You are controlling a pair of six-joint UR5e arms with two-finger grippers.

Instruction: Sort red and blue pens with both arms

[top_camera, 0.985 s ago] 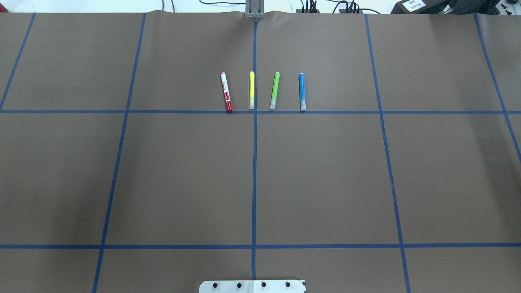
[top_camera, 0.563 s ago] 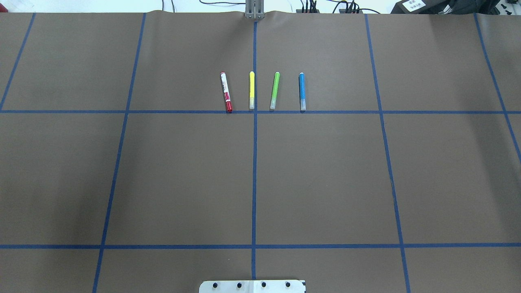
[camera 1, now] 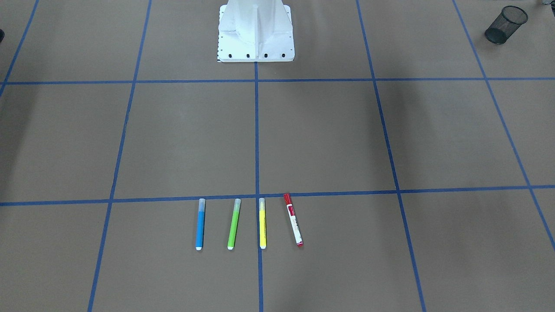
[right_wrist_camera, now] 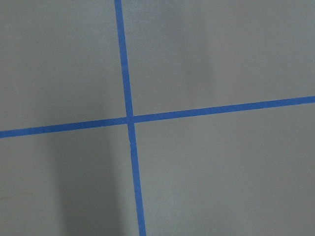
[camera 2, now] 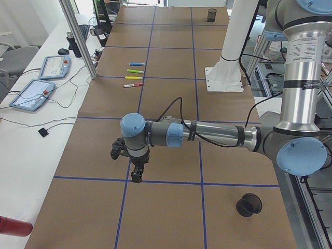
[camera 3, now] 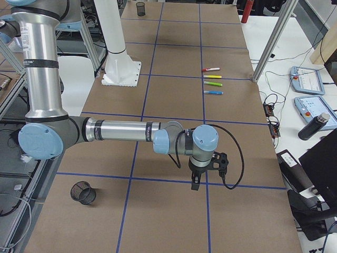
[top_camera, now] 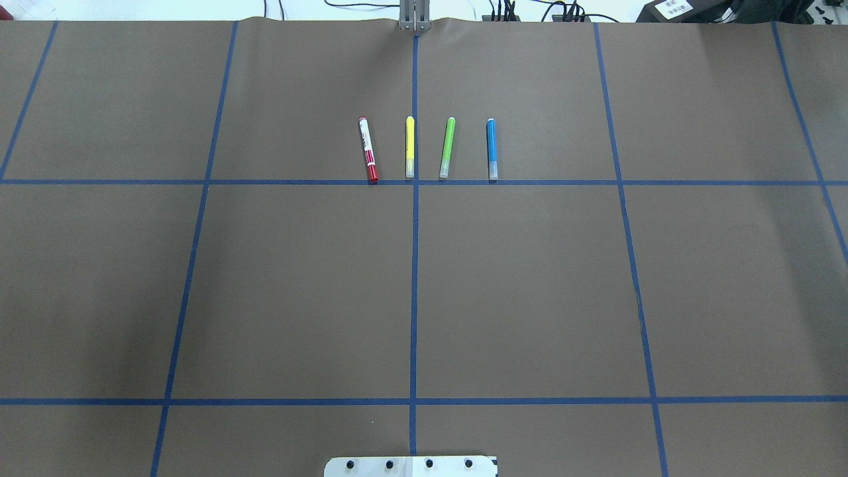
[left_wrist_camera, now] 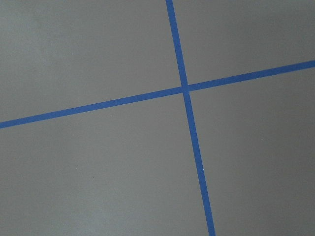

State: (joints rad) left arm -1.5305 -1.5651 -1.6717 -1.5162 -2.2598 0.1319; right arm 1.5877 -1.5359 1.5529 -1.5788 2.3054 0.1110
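Note:
The red pen point(top_camera: 368, 150) and the blue pen point(top_camera: 491, 149) lie at the two ends of a row of markers on the brown table, far from the robot's base. In the front-facing view the red pen point(camera 1: 293, 219) is on the right and the blue pen point(camera 1: 200, 224) on the left. My left gripper point(camera 2: 136, 176) hangs high over a blue tape crossing near the table's left end, well away from the pens. My right gripper point(camera 3: 195, 183) hangs likewise near the right end. Only the side views show them, so I cannot tell whether they are open or shut.
A yellow marker point(top_camera: 409, 147) and a lime-green marker point(top_camera: 447, 147) lie between the two pens. A black mesh cup point(camera 2: 249, 205) stands near the left arm and another black mesh cup point(camera 3: 83, 192) near the right arm. The white pedestal point(camera 1: 256, 34) stands at the robot's side.

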